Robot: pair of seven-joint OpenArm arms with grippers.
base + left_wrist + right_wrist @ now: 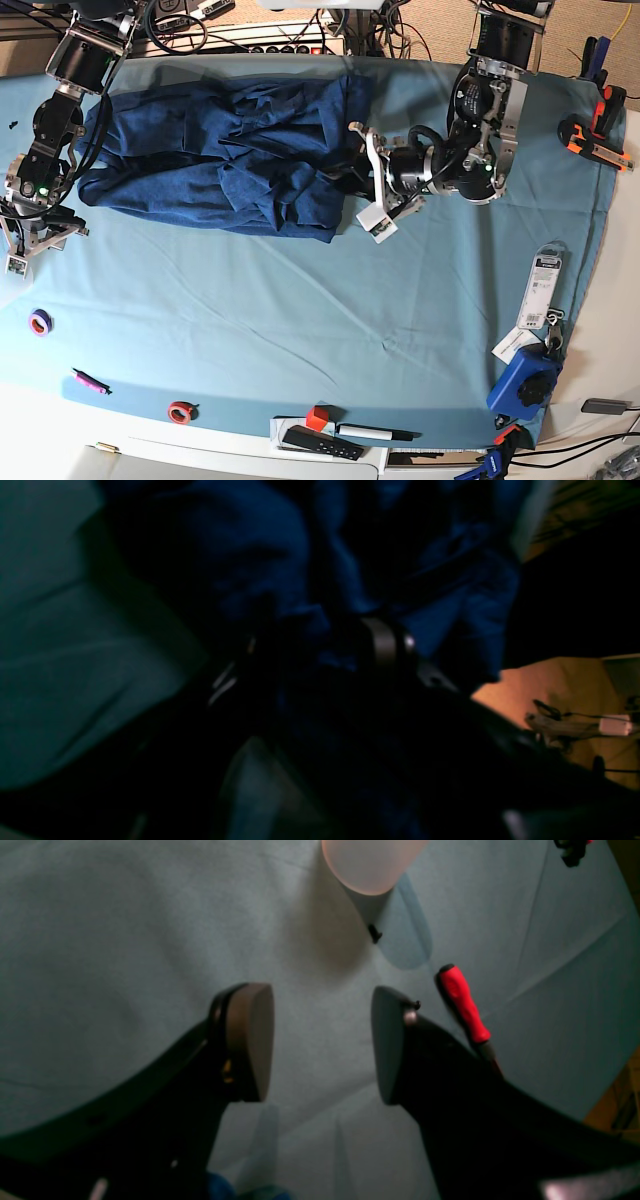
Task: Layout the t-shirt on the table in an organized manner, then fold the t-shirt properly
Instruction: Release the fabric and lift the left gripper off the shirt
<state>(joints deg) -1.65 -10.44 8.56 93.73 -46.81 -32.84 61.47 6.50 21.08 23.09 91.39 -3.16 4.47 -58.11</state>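
Observation:
The dark blue t-shirt [230, 155] lies bunched and wrinkled across the back of the teal-covered table [300, 320]. My left gripper [348, 185] hangs above the table at the shirt's right edge and is partly open. In the dark left wrist view, blue t-shirt fabric [250, 555] fills the space between and beyond the gripper [322, 645]. My right gripper [28, 240] hangs at the table's left edge, just off the shirt's left end. In the right wrist view the right gripper [320, 1040] is open and empty over the bare table cloth [125, 940].
A red-handled screwdriver [465, 1005] and a pale pink rounded object [370, 865] lie ahead of the right gripper. At the table's front are a purple ring [40, 322], pink marker [88, 381], red ring [180, 411], remote [320, 442] and blue device [525, 385]. Orange-black clamps [590, 140] sit at right.

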